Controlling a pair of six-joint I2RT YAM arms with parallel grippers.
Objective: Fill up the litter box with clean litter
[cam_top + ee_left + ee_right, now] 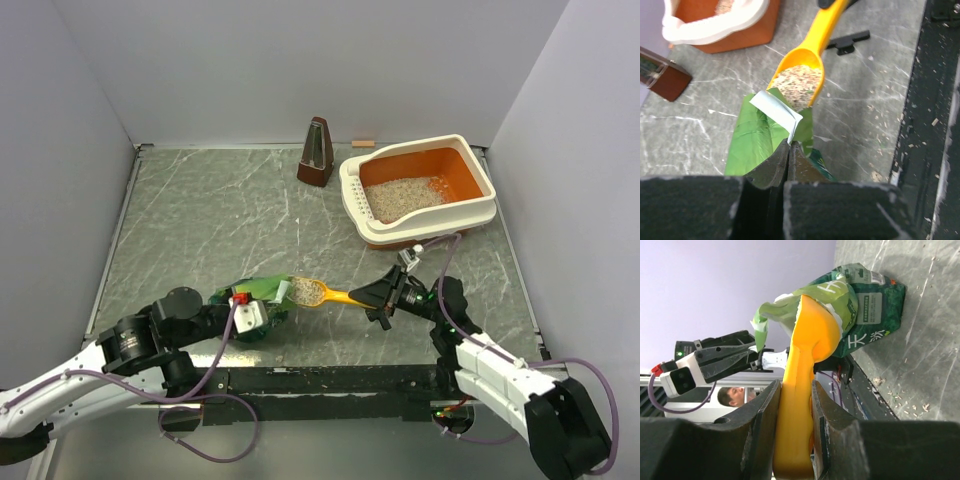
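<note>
The left gripper [789, 152] pinches the green bag [754, 135] by its top edge, the right gripper [371, 296], partly open, clasps the handle of the orange scoop [816, 39] heaped with clean litter [795, 82], and the litter box [470, 216] sits far-right on the bench [200, 220].

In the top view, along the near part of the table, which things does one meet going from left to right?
The crinkly green bag → orange plastic scoop heaped with pale beige granules → right gripper, shut on the scoop's handle. The left gripper overlaps the bag, so it is left out.
</note>
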